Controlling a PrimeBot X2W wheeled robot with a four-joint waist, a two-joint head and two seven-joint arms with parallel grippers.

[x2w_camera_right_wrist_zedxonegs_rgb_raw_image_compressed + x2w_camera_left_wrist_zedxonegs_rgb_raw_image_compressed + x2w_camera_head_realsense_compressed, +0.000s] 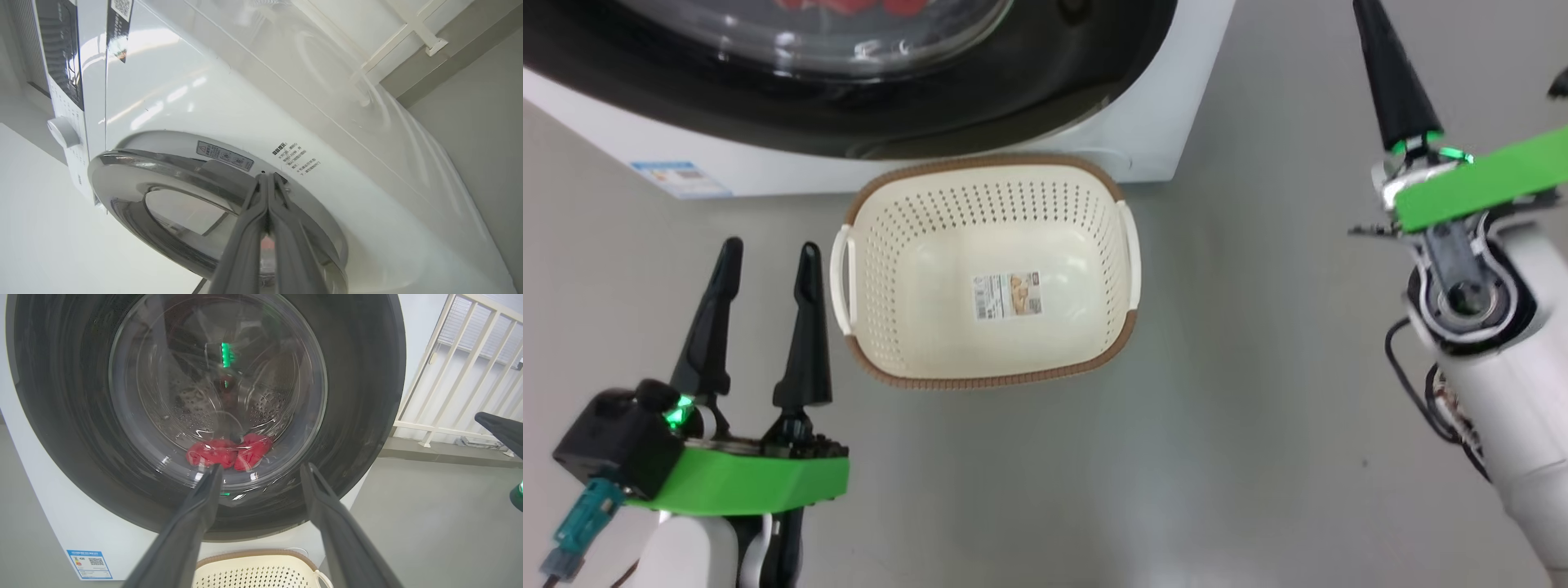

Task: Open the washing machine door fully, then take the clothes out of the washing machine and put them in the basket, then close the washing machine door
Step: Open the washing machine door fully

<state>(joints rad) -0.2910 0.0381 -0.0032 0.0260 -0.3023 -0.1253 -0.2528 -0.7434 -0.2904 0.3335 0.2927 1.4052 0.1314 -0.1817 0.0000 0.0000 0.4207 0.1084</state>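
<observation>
The right gripper [267, 178], pressed together, is going for the washing machine door [135, 163]. The left gripper [768, 250] is hanging spread. Next, it needs hooking and pulling.

My head view looks steeply down on the basket [988, 204] and floor [1258, 449], with the washing machine [1143, 122] front at its top edge. My left wrist view faces the washing machine door [359, 396] squarely, close, sharing the basket rim. My right wrist view skims that door sideways, very close
</observation>
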